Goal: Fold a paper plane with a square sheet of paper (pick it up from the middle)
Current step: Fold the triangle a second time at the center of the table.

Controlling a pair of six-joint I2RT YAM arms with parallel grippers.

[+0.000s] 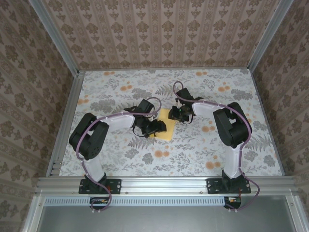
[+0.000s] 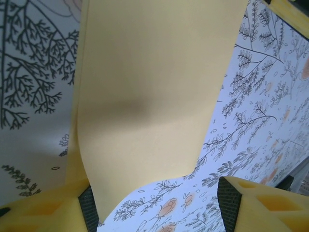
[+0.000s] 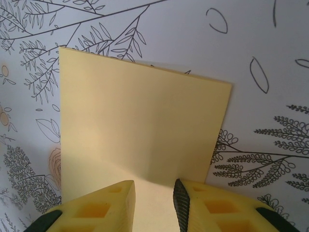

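Top external view, as I watch from my remote station: a grey floral cloth (image 1: pixel 193 150) covers the table, with patterned panels walling it in. The left arm (image 1: pixel 91 137) and right arm (image 1: pixel 231 126) both bend inward toward the middle of the cloth. The square sheet of paper (image 1: pixel 167 134), yellow-orange, lies there between the two wrists.

In the left wrist view the sheet (image 2: pixel 154 87) curves upward between the fingers of the left gripper (image 2: pixel 159 203). Its jaws stand wide apart. One pad (image 2: pixel 88 211) is against the paper's edge and the other is well clear.

In the right wrist view the right gripper (image 3: pixel 154 195) sits over the near edge of the sheet (image 3: pixel 145 121). Its jaws are narrowly apart, with paper visible in the gap. I cannot tell whether they touch it.
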